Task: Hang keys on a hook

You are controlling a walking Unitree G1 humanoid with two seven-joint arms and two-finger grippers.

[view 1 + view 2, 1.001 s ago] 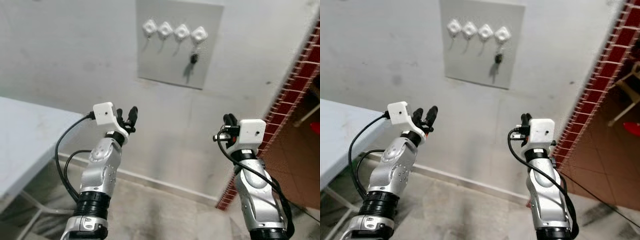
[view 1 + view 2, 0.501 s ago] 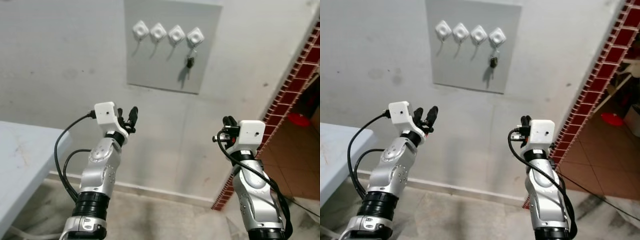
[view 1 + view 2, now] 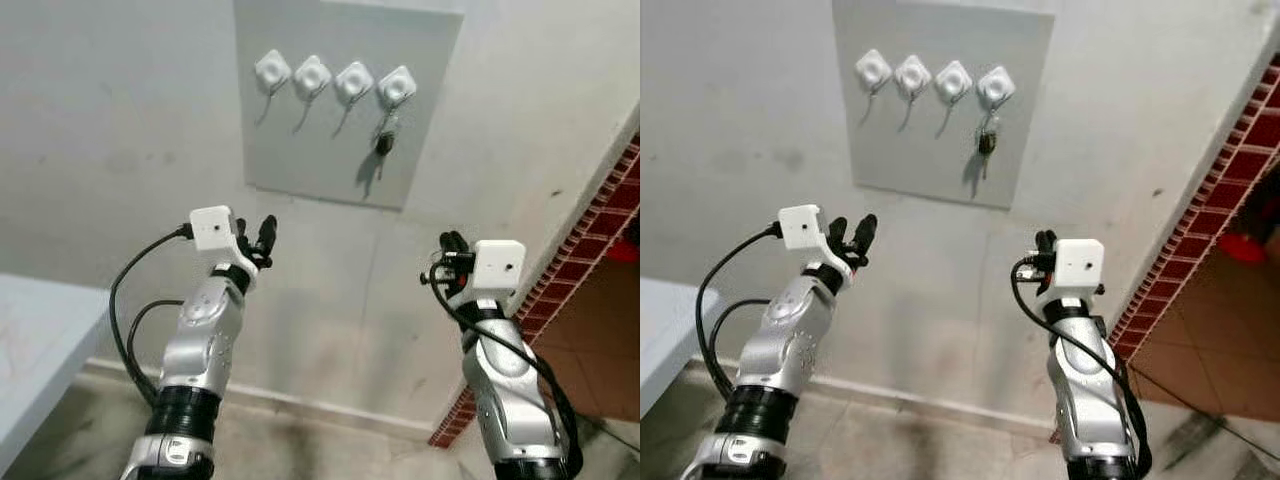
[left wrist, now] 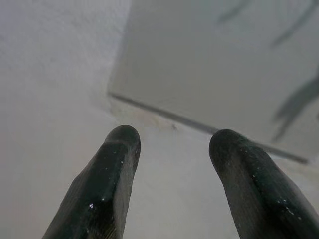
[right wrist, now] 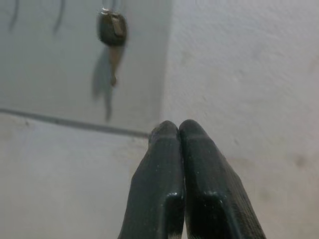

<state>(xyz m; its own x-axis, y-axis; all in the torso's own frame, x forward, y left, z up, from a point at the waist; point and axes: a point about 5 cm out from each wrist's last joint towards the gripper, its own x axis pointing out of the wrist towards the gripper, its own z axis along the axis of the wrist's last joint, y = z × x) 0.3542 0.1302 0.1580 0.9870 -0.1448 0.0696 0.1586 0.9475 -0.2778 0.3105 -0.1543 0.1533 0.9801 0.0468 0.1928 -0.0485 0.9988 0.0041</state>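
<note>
Left eye view: dark key bunch (image 3: 385,143) hung on the rightmost of four white diamond-shaped hooks (image 3: 397,87), flat grey wall panel (image 3: 300,150). Left claw (image 3: 255,238) spread, right claw (image 5: 174,130) clenched empty, both raised below the panel, bare plaster between.

Head stereo pair looks forward and down at the grey rectangular wall panel (image 3: 348,100) from mid-distance; both wrist cameras aim along their tools at that panel's lower edge, closer in.
</note>
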